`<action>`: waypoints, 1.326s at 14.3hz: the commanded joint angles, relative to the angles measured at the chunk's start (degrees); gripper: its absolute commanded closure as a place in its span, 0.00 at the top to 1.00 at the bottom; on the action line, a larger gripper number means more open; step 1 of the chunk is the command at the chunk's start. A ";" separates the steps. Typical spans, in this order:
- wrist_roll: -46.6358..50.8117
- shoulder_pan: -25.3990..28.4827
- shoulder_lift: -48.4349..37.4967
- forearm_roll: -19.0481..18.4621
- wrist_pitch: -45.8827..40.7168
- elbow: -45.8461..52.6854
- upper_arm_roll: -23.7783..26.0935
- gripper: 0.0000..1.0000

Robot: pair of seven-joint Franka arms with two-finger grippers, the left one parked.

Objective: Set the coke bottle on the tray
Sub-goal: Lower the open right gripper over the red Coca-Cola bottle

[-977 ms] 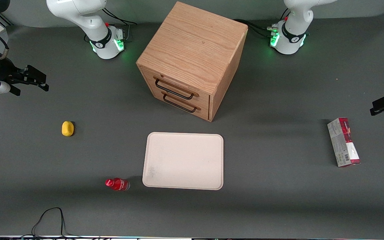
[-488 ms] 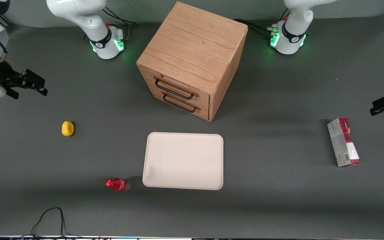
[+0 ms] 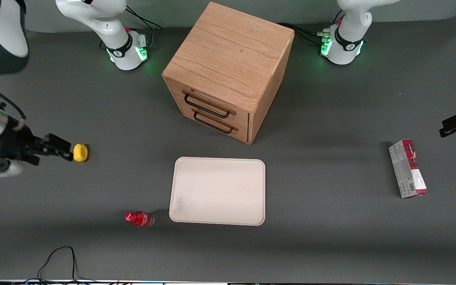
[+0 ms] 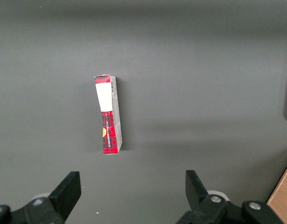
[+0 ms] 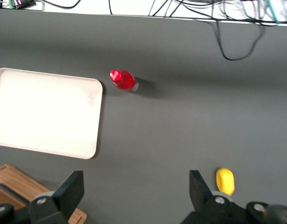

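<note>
The coke bottle, small with a red cap and red label, stands on the grey table beside the tray, on the side toward the working arm's end. It also shows in the right wrist view. The cream-white tray lies flat in front of the drawer cabinet, nothing on it; the wrist view shows it too. My gripper hangs high above the table at the working arm's end, farther from the front camera than the bottle. Its fingers are spread wide with nothing between them.
A yellow lemon-like lump lies on the table, far lower than the gripper. A wooden two-drawer cabinet stands farther from the front camera than the tray. A red-and-grey carton lies toward the parked arm's end. A black cable loops near the front edge.
My gripper has moved nearer to the front camera and toward the table's middle, still high above the table. Bottle and tray have not moved.
</note>
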 commanded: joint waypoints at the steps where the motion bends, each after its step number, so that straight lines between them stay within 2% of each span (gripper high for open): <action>1: 4.69 0.02 9.33 -2.56 3.56 6.25 4.09 1.00; 3: 6.64 0.20 14.34 -6.95 8.40 6.07 7.43 0.99; 4: 6.99 0.29 16.01 -7.93 11.03 5.72 7.88 0.99; 9: 6.56 0.64 21.29 -8.55 23.51 2.65 7.88 0.99; 13: 6.29 0.73 25.25 -12.15 28.36 1.59 7.97 0.99; 17: 4.89 0.73 26.92 -12.25 31.36 0.36 7.88 0.98; 18: 4.88 0.82 27.02 -12.25 31.36 0.36 7.88 0.92; 19: 4.88 0.82 27.02 -12.25 31.36 0.27 7.88 0.81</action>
